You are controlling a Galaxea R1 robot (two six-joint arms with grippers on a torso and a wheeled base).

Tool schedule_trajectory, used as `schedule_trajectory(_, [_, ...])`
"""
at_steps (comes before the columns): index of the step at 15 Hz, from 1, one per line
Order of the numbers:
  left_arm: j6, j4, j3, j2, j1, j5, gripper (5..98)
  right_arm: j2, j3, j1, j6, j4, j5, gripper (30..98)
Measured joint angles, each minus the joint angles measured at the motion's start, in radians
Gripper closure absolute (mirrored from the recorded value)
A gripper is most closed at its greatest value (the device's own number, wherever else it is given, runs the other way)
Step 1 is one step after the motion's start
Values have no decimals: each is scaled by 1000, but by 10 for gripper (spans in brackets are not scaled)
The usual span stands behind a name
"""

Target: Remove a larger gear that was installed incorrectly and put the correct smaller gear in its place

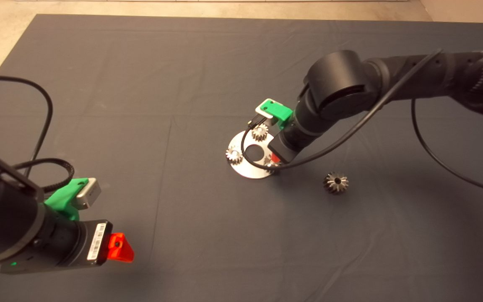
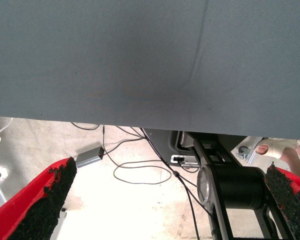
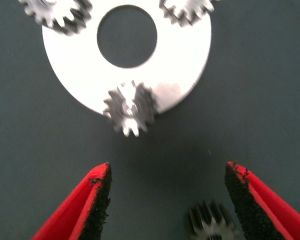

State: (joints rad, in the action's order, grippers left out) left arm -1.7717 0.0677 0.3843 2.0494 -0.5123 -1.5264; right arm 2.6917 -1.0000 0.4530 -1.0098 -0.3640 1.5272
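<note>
A round silver plate (image 1: 245, 167) with a central hole lies mid-mat and also shows in the right wrist view (image 3: 190, 60). The smaller gear (image 3: 130, 109) sits on the plate's near edge, mostly hidden under the gripper in the head view (image 1: 270, 162). Two paler small gears (image 1: 259, 132) (image 1: 234, 155) sit on the plate too. The larger gear (image 1: 336, 183) lies on the mat to the plate's right and shows partly in the right wrist view (image 3: 212, 227). My right gripper (image 1: 273, 160) (image 3: 167, 200) hovers open and empty just above the smaller gear. My left gripper (image 1: 118, 247) (image 2: 165, 210) is open and empty, parked at the lower left.
The right arm's black cable (image 1: 350, 130) loops over the plate and mat. The left wrist view shows the mat's edge (image 2: 140, 122), the floor with cables, a grey box (image 2: 89, 157) and part of a person (image 2: 280, 148).
</note>
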Motion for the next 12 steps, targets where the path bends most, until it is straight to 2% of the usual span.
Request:
schedule_trajectory(2, [0, 0, 0, 0, 0, 0, 59, -70, 70, 37, -76, 59, 3, 665])
schedule_trajectory(3, [0, 0, 0, 0, 0, 0, 59, -108, 124, 52, -133, 90, 4, 660])
schedule_trajectory(5, [1, 0, 0, 0, 2, 0, 59, -192, 253, 69, -239, 159, 2, 603])
schedule_trajectory(7, [2, 0, 0, 0, 2, 0, 59, -283, 383, 100, -330, 225, 3, 601])
schedule_trajectory(8, [3, 0, 0, -1, 2, 0, 59, -339, 424, 113, -359, 246, -2, 569])
schedule_trajectory(10, [4, 0, 0, -8, 2, 0, 59, -454, 477, 135, -392, 265, 9, 557])
schedule_trajectory(12, [8, 0, 0, -5, 2, 1, 59, -482, 518, 156, -406, 298, 14, 522])
